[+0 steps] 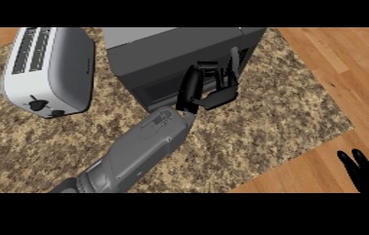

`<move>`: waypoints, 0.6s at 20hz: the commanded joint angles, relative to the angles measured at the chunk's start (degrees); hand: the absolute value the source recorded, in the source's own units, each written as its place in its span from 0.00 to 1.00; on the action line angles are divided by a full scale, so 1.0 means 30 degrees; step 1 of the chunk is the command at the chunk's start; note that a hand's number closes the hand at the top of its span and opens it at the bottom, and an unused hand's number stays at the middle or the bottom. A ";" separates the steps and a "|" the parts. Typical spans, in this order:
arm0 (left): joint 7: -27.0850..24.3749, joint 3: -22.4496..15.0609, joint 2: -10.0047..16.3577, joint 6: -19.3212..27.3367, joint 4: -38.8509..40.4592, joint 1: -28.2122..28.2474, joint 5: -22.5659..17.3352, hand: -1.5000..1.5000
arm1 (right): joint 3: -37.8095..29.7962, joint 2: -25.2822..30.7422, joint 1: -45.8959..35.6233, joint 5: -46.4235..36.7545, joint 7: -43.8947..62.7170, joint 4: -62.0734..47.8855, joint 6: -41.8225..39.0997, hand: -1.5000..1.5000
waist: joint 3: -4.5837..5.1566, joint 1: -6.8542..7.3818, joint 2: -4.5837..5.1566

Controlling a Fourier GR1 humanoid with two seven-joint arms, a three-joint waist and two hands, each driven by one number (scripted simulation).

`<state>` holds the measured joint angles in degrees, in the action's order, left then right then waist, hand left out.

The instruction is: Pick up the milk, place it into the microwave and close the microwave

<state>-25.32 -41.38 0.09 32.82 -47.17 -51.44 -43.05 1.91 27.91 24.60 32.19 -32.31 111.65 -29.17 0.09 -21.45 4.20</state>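
Observation:
The dark grey microwave (180, 48) stands at the back centre of the speckled counter. Its door looks shut, with the dark window (160, 90) facing me. My left hand (207, 85) lies against the right part of the microwave's front, near the handle (234, 63). Its fingers are relaxed and hold nothing. No milk shows anywhere in the view. My right hand (355, 169) rests open at the lower right edge, fingers up.
A white and silver toaster (47, 70) stands at the left, close to the microwave's side. The speckled counter top (274, 112) ends at the right, where a wooden surface (331, 53) begins.

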 commanded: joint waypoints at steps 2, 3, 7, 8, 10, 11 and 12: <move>0.0172 0.0571 -0.0028 -0.0430 0.1466 -0.1638 -0.0554 1.00 | 0.0042 0.0141 0.0133 0.0919 0.0092 0.0368 -0.0460 0.00 | -0.0021 -0.0148 0.0341; 0.0091 0.0543 -0.0028 -0.0241 0.1537 -0.1496 -0.0666 1.00 | 0.0209 0.0283 0.0496 0.0906 0.0166 0.0478 -0.0719 0.00 | -0.0025 -0.0386 0.0295; -0.0220 0.0516 -0.0029 -0.0312 0.1610 -0.1539 -0.0983 1.00 | 0.0104 0.0525 0.0728 0.1379 0.0320 0.0652 -0.0951 0.00 | -0.0029 -0.0443 0.0333; -0.0333 0.0443 -0.0029 -0.0350 0.1695 -0.1581 -0.0963 1.00 | 0.0120 0.0474 0.0664 0.1423 0.0328 0.0559 -0.0923 0.00 | -0.0053 -0.0353 0.0402; -0.0479 0.0330 -0.0029 -0.0273 0.1797 -0.1545 -0.1032 1.00 | -0.0047 0.0623 0.0801 0.1565 0.0422 0.0779 -0.0909 0.00 | -0.0040 -0.0557 0.0397; -0.0467 0.0480 -0.0029 -0.0234 0.1797 -0.1562 -0.1240 1.00 | -0.0190 0.0777 0.1040 0.1673 0.0415 0.0698 -0.1073 0.00 | -0.0052 -0.0575 0.0316; -0.0602 0.0292 -0.0029 -0.0321 0.1821 -0.1672 -0.1160 1.00 | -0.0314 0.0827 0.0897 0.1725 0.0504 0.0806 -0.0927 0.00 | -0.0037 -0.0530 0.0353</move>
<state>-27.87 -41.95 -0.01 33.46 -45.95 -52.15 -45.64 1.60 29.69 26.87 36.53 -30.45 113.75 -30.85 -0.04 -22.31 4.42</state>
